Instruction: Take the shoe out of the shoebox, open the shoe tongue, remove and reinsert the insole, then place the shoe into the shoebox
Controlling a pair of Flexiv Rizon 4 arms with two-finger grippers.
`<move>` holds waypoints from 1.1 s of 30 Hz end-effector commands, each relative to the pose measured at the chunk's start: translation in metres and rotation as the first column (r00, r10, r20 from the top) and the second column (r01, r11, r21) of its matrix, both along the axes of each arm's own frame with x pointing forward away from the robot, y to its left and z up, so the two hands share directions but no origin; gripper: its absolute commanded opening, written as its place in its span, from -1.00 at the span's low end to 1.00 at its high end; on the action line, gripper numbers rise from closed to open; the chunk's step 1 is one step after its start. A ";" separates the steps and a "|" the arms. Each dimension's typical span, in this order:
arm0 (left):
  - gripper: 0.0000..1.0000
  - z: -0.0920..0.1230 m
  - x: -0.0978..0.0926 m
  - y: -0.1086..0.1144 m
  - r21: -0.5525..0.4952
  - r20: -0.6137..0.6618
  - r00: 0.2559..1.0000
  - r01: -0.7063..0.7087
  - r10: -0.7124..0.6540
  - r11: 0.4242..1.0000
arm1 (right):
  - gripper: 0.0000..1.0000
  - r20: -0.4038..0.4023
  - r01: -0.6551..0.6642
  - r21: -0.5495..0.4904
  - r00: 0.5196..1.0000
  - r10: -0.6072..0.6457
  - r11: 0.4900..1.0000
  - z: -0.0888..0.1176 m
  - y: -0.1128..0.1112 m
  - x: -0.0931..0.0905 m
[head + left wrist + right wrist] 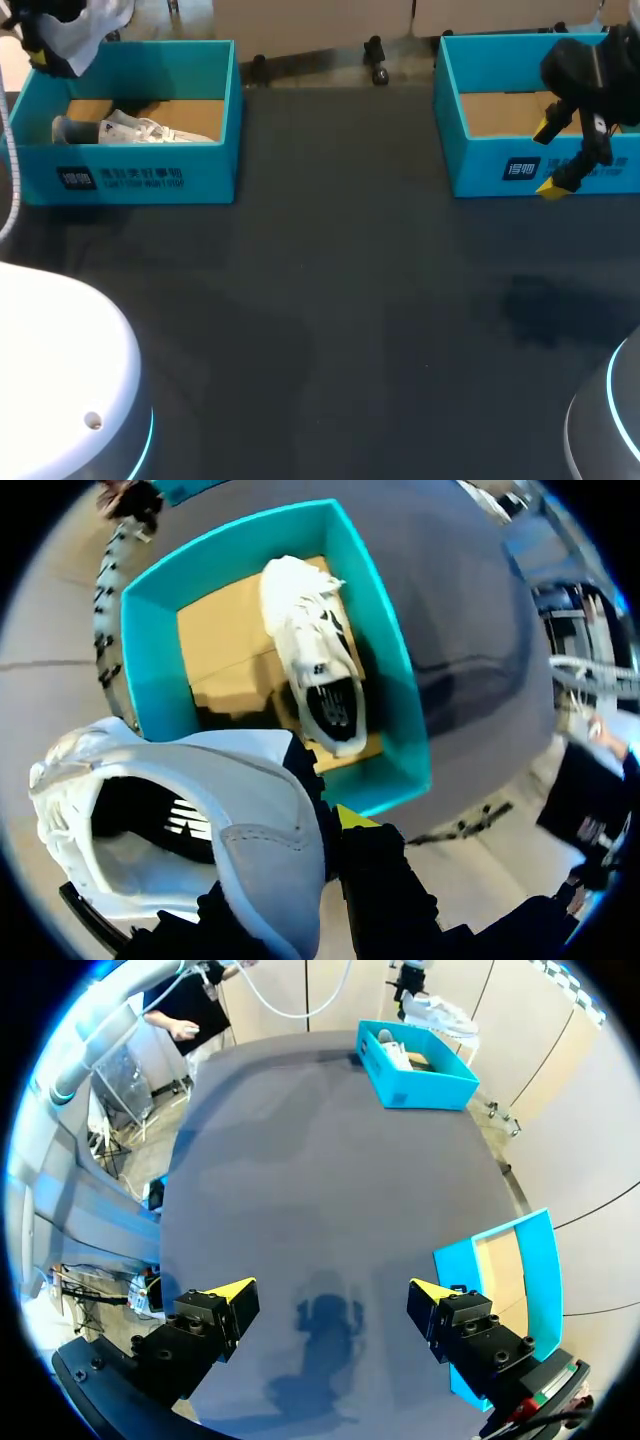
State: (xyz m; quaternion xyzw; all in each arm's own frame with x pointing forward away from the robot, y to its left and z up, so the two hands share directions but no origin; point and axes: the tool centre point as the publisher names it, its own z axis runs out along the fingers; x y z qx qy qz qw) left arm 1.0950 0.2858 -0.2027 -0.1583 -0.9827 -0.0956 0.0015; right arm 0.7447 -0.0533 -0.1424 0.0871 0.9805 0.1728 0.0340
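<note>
At far left, our left gripper (pixel 335 832) is clamped on the heel of a white shoe (pixel 240 780), holding it above the left shoebox (pixel 140 172). A second shoe (pixel 318 665) lies on the box's cardboard floor. We judge the lift-out nearly done. We should keep the grip firm, clear the box wall, and set the shoe sole-down on the dark table (pixel 340 300). Our right gripper (pixel 552 155) hangs wide open and empty by the near wall of the right shoebox (pixel 480 165).

White shoe (pixel 255 815), teal shoebox (pixel 150 655), dark grey table (pixel 350 300)
</note>
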 end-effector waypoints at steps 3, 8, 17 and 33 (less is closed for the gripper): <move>-1.00 0.008 0.017 0.010 0.031 -0.033 0.944 0.329 -0.328 0.944 | 1.00 -0.003 0.000 -0.002 1.000 0.000 1.000 0.000 0.001 0.001; -1.00 0.008 0.028 0.017 0.007 -0.095 0.809 0.583 -0.580 0.812 | 1.00 -0.003 0.000 -0.002 1.000 0.000 1.000 0.000 0.001 0.001; -1.00 0.013 0.042 0.034 -0.018 -0.069 0.405 0.913 -0.912 0.407 | 1.00 -0.003 0.000 -0.002 1.000 0.000 1.000 0.000 0.001 0.001; -1.00 0.019 0.040 0.032 0.050 -0.107 0.194 0.981 -0.975 0.190 | 1.00 -0.003 0.000 -0.002 1.000 0.000 1.000 0.000 0.001 0.001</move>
